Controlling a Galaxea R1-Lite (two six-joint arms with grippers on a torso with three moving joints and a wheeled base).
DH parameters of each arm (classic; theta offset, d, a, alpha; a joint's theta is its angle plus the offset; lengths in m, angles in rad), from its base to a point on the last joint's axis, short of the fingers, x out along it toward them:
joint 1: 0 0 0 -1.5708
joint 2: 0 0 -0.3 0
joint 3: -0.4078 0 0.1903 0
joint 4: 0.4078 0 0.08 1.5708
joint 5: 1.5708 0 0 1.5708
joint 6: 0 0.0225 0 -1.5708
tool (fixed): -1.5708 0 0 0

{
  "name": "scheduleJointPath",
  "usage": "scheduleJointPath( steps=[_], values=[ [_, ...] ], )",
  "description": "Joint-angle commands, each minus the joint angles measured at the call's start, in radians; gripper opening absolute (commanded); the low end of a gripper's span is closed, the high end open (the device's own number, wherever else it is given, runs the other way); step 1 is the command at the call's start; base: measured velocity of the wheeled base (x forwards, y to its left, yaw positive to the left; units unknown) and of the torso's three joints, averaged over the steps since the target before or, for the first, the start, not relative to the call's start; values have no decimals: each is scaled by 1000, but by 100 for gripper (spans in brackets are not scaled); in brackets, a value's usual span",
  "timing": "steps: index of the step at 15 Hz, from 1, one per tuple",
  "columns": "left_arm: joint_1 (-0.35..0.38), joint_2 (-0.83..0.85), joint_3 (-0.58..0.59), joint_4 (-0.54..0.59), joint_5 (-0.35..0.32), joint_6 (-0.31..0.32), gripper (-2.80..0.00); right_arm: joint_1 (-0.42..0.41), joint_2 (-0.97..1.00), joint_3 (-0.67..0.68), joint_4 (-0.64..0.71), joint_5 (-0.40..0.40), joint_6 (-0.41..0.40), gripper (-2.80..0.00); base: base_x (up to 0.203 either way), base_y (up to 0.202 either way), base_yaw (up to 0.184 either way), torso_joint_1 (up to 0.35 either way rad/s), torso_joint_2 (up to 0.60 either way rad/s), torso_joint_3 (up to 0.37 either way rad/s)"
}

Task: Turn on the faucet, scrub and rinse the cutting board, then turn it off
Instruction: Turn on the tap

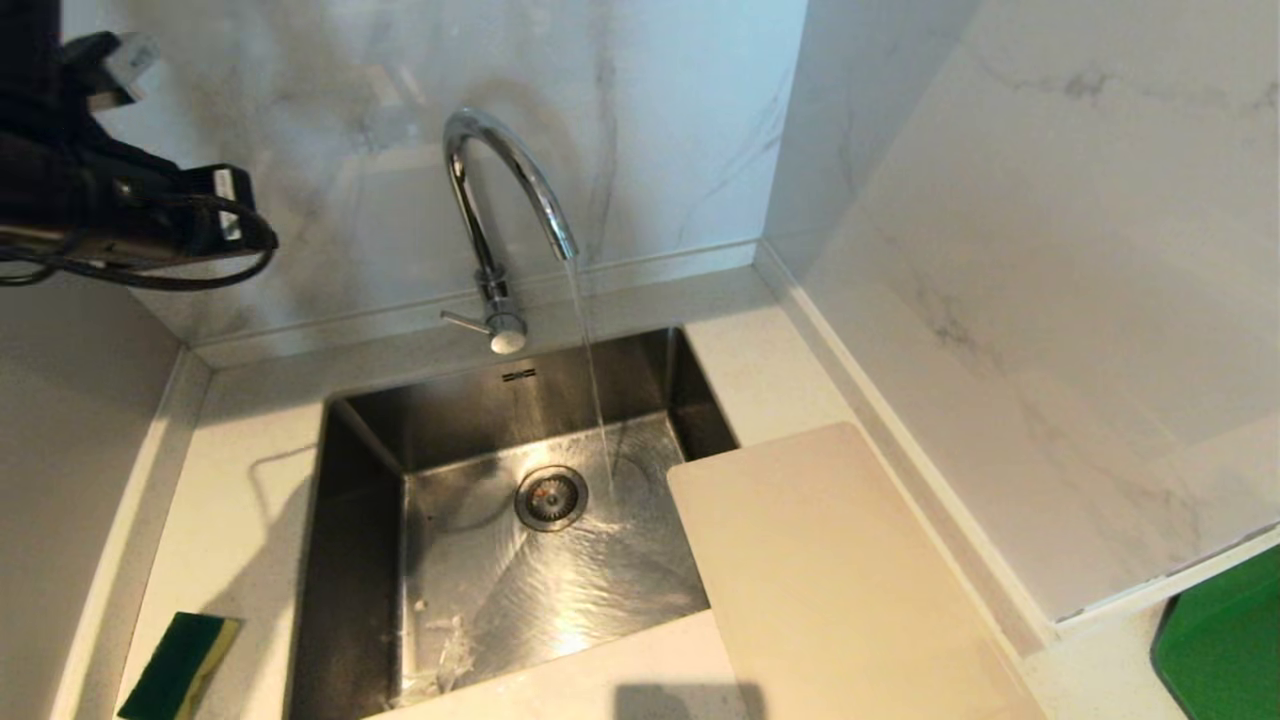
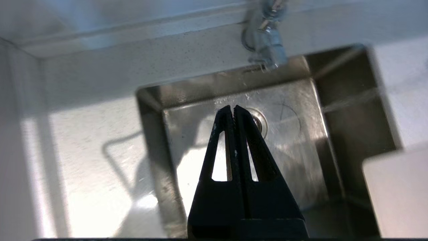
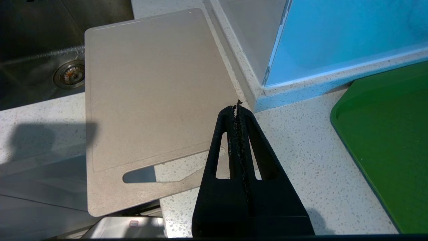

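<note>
The chrome faucet (image 1: 500, 190) stands behind the steel sink (image 1: 360, 520), and a thin stream of water (image 1: 592, 380) runs from its spout into the basin. Its small lever (image 1: 465, 321) sticks out to the left. The cream-white cutting board (image 1: 830, 570) lies flat on the counter to the right, with one corner over the sink. My left arm (image 1: 120, 210) is raised at the upper left. The left gripper (image 2: 233, 107) is shut and empty high above the basin, left of the faucet's base (image 2: 267, 47). My right gripper (image 3: 236, 108) is shut and empty beside the board's (image 3: 150, 90) slot handle.
A green-and-yellow sponge (image 1: 180, 665) lies on the counter left of the sink, near the front. A green tray (image 1: 1225, 650) sits at the far right. Marble walls close in behind and to the right of the sink. The drain (image 1: 550, 497) is at the basin's centre.
</note>
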Motion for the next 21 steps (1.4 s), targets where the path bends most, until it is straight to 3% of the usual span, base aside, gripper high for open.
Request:
scheduleJointPath(
  steps=[1, 4, 8, 15, 17, 21],
  values=[
    [-13, 202, -113, 14, 20, -75, -280, 0, 0, 0, 0, 0, 0, -280, 0, 0, 0, 0, 0, 0],
    [-23, 311, -206, 20, 21, -188, -280, 0, 0, 2, 0, 0, 1, -280, 0, 0, 0, 0, 0, 0],
    [-39, 391, -213, -127, 12, -250, -280, 0, 0, 0, 0, 0, 0, -280, 0, 0, 0, 0, 0, 0],
    [-45, 485, -218, -291, 21, -288, -280, 0, 0, 1, 0, 0, 0, -280, 0, 0, 0, 0, 0, 0],
    [-51, 535, -218, -406, 56, -290, -280, 1, 0, 1, 0, 0, -1, -280, 0, 0, 0, 0, 0, 0],
    [-61, 576, -231, -433, 77, -290, -280, 0, 0, 0, 0, 0, -1, -280, 0, 0, 0, 0, 0, 0]
  ],
)
